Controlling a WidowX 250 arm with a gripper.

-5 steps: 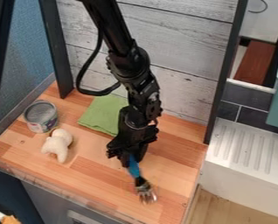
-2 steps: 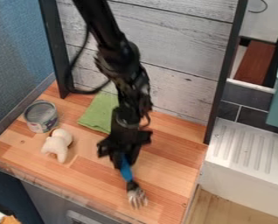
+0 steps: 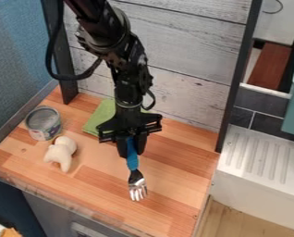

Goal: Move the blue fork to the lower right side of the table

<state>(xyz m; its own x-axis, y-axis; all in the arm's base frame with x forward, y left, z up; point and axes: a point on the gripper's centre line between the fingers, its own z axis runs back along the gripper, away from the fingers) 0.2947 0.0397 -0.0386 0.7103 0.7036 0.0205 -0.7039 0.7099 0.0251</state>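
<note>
With twelve o'clock at the top of the camera view, the blue fork (image 3: 132, 163) is held over the middle of the bench (image 3: 91, 185), slightly towards five o'clock. Its blue handle is gripped by the black hand (image 3: 131, 149), whose two fingers are closed to about the handle's width, one on either side. The metal tines are pointed towards six o'clock; whether the bench is touched by them cannot be told.

From the hand, a green cloth (image 3: 100, 119) is seen at eleven o'clock, partly covered by the arm (image 3: 130, 81). An open can (image 3: 43, 124) is stood upright at ten o'clock, and a small white toy (image 3: 62, 153) is placed at nine, near the can. The bench is backed at twelve by a wall of grey boards (image 3: 186, 60). Beyond its edge at three, a white ridged drainboard (image 3: 260, 152) is seen.
</note>
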